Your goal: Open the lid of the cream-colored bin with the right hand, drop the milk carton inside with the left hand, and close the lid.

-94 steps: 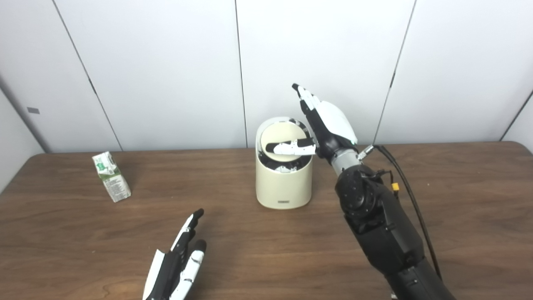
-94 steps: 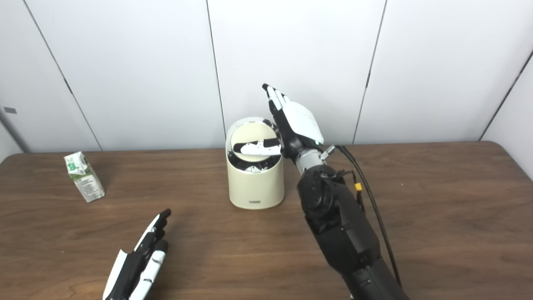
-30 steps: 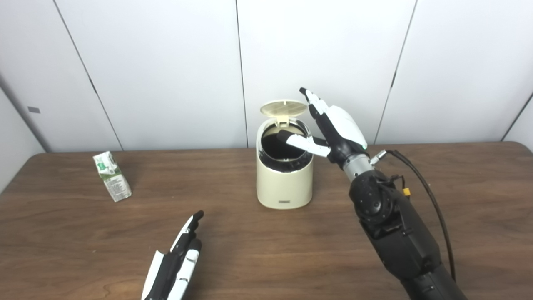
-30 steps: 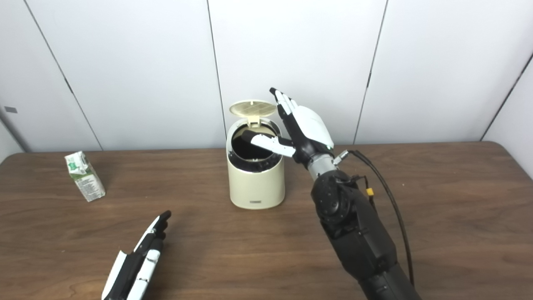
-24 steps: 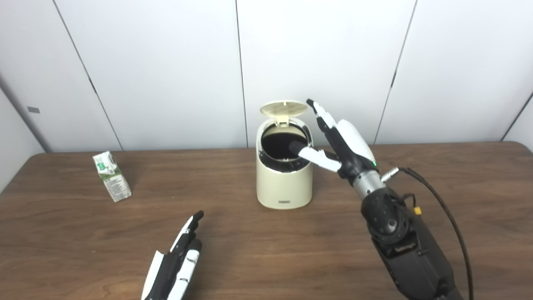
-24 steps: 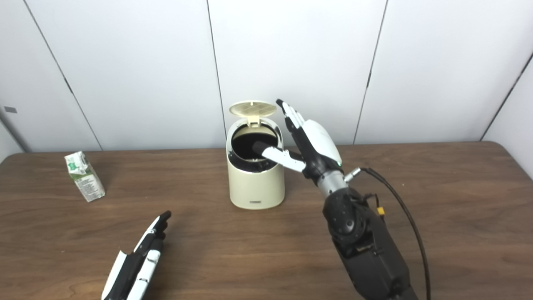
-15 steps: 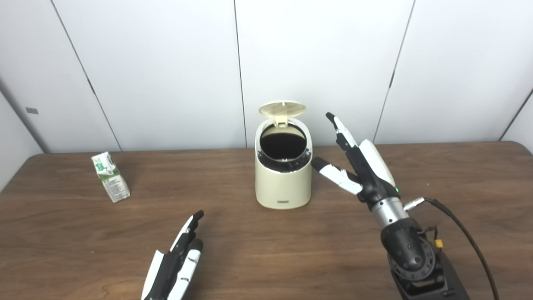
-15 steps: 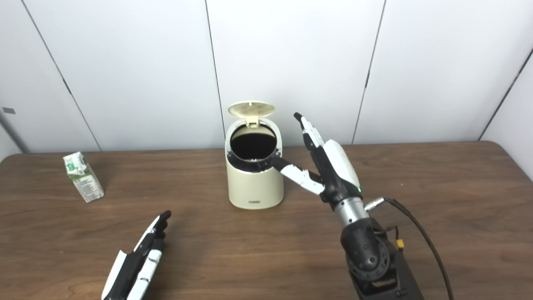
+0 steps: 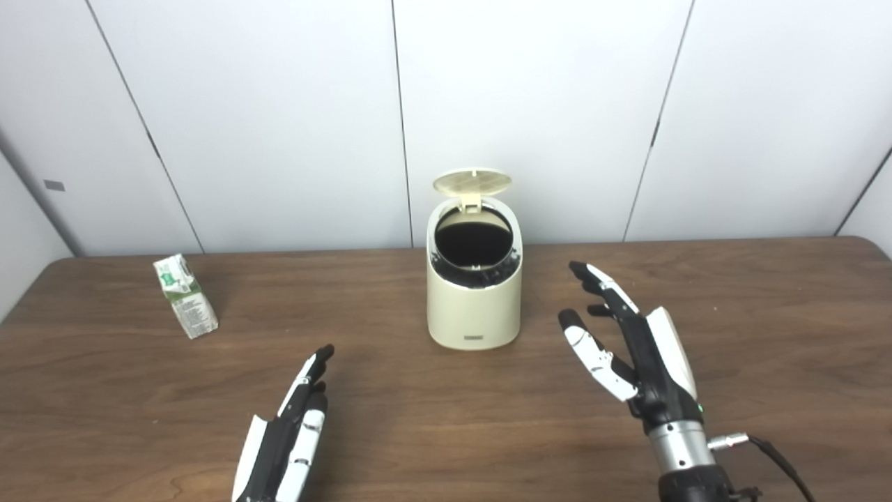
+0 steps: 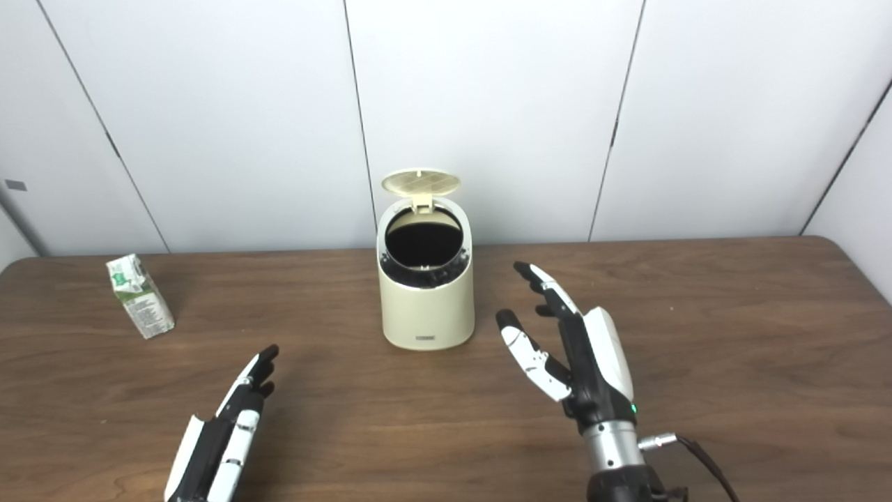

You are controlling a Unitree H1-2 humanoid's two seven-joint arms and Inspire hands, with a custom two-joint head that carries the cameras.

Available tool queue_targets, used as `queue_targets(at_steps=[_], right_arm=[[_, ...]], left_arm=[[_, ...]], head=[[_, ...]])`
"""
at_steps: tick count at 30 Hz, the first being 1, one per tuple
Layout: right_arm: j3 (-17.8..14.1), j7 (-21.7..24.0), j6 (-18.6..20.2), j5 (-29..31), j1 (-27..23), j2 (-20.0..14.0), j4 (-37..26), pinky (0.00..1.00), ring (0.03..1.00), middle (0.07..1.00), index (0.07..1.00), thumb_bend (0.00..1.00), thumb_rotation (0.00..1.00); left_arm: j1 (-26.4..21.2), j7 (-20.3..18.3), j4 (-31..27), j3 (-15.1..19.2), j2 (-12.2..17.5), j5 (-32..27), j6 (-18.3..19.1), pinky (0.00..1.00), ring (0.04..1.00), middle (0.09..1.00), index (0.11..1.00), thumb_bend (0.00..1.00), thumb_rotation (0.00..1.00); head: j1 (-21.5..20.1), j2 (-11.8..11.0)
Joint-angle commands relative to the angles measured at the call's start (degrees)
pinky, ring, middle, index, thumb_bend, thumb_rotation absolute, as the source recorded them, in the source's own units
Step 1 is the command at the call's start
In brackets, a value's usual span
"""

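Note:
The cream-colored bin [image 9: 475, 307] stands upright at the table's middle back, its round lid [image 9: 472, 182] flipped up behind a dark, uncovered mouth. A small green and white milk carton [image 9: 186, 295] stands tilted at the far left of the table. My right hand [image 9: 637, 348] hovers open in front and to the right of the bin, fingers spread, touching nothing. Low at the front, my left hand [image 9: 286, 436] is open and flat, well short of the carton and holding nothing.
The brown wooden table [image 9: 766, 328] spans the whole view, with white wall panels [image 9: 279, 118] close behind the bin. A black cable [image 9: 780, 464] trails from my right wrist at the lower right.
The bin's lid went from resting down under my right thumb to standing up. My right hand then drew back from the rim, down and toward me. The left hand barely shifted.

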Motion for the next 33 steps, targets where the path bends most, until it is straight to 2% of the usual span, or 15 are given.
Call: queue_targets(at_steps=[1,8,10,11,13,14,16,18,20,23,26,29,31,33], right_arm=[[-0.75,-1.95,-4.57,1.28,0.71,0.63,-2.13,0.77,0.852,0.859,0.839,0.14,0.72],[-1.96,-4.24,-11.13,3.46,5.55,1.17,-0.13,0.74,0.846,0.858,0.833,0.14,0.68],[-2.41,-4.66,-13.1,4.77,5.97,1.21,1.15,0.73,0.846,0.861,0.834,0.13,0.62],[-2.6,-4.76,-13.94,5.08,6.1,1.11,1.76,0.74,0.846,0.862,0.834,0.13,0.6],[-2.99,-4.6,-14.88,5.73,6.31,0.86,2.69,0.74,0.846,0.862,0.832,0.12,0.59],[-3.22,-4.46,-15.16,6.22,6.27,0.8,3.07,0.74,0.849,0.863,0.834,0.12,0.59],[-3.65,-4.2,-15.59,6.94,5.86,0.57,3.68,0.74,0.845,0.856,0.828,0.11,0.57],[-4.0,-4.31,-15.99,7.13,5.58,0.56,4.21,0.73,0.836,0.845,0.816,0.12,0.54],[-4.23,-4.41,-16.17,6.96,5.54,0.56,4.56,0.72,0.829,0.839,0.809,0.12,0.52],[-4.49,-4.52,-16.97,6.83,5.56,0.26,5.43,0.71,0.818,0.83,0.802,0.13,0.57],[-4.82,-4.26,-17.55,7.15,5.63,-0.09,6.0,0.71,0.815,0.828,0.799,0.13,0.6],[-5.13,-4.04,-17.85,7.92,5.58,-0.26,6.6,0.71,0.82,0.832,0.8,0.13,0.55],[-5.04,-4.26,-18.64,6.68,5.39,-0.8,7.41,0.71,0.819,0.831,0.799,0.12,0.54],[-4.85,-4.47,-18.95,4.59,5.3,-1.42,7.9,0.69,0.806,0.82,0.8,0.13,0.62]], left_arm=[[-0.96,0.67,-0.73,0.25,0.1,0.02,-2.38,0.96,0.986,0.994,0.987,0.25,0.98],[-1.07,0.48,0.01,0.8,0.59,-0.61,-2.83,0.96,0.985,0.991,0.982,0.26,0.97],[-1.11,0.86,0.03,1.18,0.84,0.31,-2.93,0.93,0.964,0.976,0.972,0.28,0.93],[-1.2,1.55,-0.06,1.51,0.91,1.74,-2.96,0.87,0.924,0.941,0.951,0.3,0.85],[-1.47,3.75,-0.55,2.43,0.79,5.88,-2.96,0.7,0.793,0.809,0.848,0.37,0.57],[-1.58,4.76,-1.01,3.01,0.65,7.48,-2.62,0.65,0.749,0.765,0.809,0.41,0.48],[-2.04,6.71,-1.86,4.78,0.16,8.2,-2.19,0.54,0.656,0.697,0.739,0.57,0.31],[-2.56,8.34,-2.32,6.99,-0.18,7.01,-1.69,0.5,0.619,0.675,0.721,0.65,0.24],[-3.01,9.39,-2.92,9.0,-0.34,5.94,-0.7,0.5,0.609,0.669,0.716,0.66,0.22],[-3.72,10.32,-3.68,12.09,0.18,3.83,0.76,0.53,0.632,0.675,0.715,0.67,0.17],[-4.38,11.14,-4.33,14.74,0.94,3.49,2.87,0.57,0.665,0.7,0.737,0.68,0.19],[-5.14,11.62,-4.48,17.35,2.56,3.94,5.74,0.61,0.695,0.722,0.749,0.71,0.22],[-5.67,11.97,-4.43,18.94,3.62,3.57,7.81,0.62,0.707,0.731,0.753,0.71,0.2],[-6.17,12.26,-4.27,20.12,4.47,3.29,9.2,0.62,0.716,0.744,0.758,0.72,0.19]], head=[[-0.1,0.08],[0.64,-0.12],[1.09,0.03],[1.13,0.0],[1.18,-0.06],[1.22,-0.16],[1.75,-0.54],[2.23,-0.81],[2.5,-0.95],[3.02,-1.18],[3.61,-1.36],[3.83,-1.5],[4.23,-1.6],[4.85,-1.64]])
